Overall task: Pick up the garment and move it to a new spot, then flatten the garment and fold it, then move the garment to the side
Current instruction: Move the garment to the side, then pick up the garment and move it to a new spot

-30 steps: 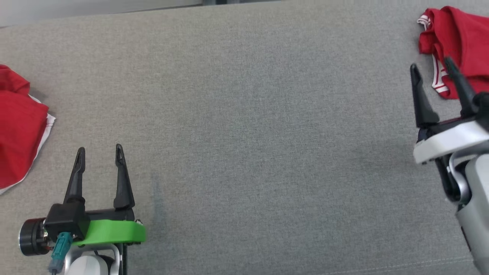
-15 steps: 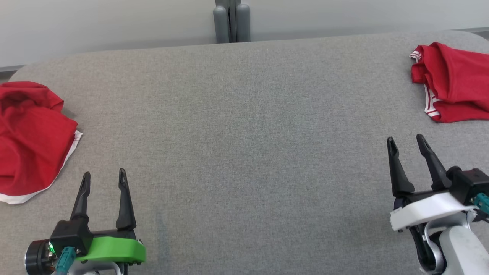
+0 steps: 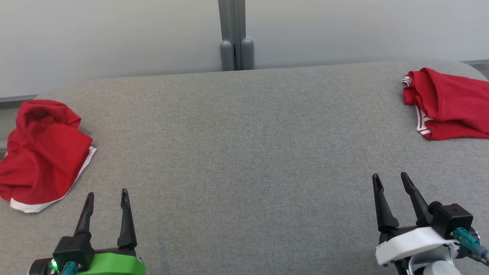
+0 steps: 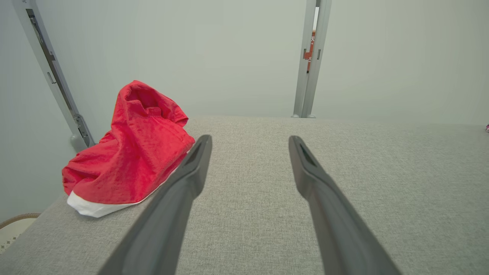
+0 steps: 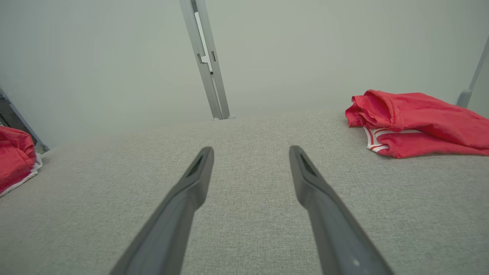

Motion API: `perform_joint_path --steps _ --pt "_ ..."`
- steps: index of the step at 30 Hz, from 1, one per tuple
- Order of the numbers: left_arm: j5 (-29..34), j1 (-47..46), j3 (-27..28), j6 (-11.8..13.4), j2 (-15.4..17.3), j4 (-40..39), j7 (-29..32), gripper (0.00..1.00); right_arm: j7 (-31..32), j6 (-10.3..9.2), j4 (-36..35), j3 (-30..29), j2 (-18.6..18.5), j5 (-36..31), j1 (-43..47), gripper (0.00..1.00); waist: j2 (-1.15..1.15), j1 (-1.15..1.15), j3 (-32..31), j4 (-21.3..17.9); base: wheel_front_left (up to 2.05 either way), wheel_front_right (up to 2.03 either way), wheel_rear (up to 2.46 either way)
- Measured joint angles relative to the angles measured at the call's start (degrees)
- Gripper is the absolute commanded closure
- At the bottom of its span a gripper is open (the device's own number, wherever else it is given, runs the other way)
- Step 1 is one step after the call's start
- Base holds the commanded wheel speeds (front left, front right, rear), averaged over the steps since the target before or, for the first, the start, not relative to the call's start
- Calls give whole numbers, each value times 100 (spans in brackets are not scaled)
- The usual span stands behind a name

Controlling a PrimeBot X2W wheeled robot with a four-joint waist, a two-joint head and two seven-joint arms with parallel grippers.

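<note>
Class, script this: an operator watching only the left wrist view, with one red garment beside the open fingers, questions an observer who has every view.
Operator: Is this red garment the only one?
Observer: No, a second red garment with white stripes lies at the far right of the table.
Operator: Is the right gripper holding it?
Observer: No, it is open, apart from that garment, over bare table.

- left gripper (image 3: 107, 193): two long black fingers (image 3: 127, 225), skinny and tapering, with a little slot near each tip
- it's mounted on a bright green bracket (image 3: 114, 263), next to a black block (image 3: 72, 248) with a tiny green light (image 3: 54, 263) and a teal plug (image 3: 68, 268)
- right gripper (image 3: 390, 175): same black fingers, white bracket (image 3: 412, 242) instead
- its own black housing (image 3: 450, 219) has a teal connector (image 3: 467, 237) too
</note>
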Motion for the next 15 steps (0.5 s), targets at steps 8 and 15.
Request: perform_joint_path --steps 8,15 --pt "-14 69 53 -27 -2 60 0 0 0 0 -119 -10 91 -133 207 0 0 0 -189 45 0 0 0" --pt "-14 71 58 -31 -3 105 0 0 0 0 -133 27 102 -174 225 0 0 0 -245 78 0 0 0"
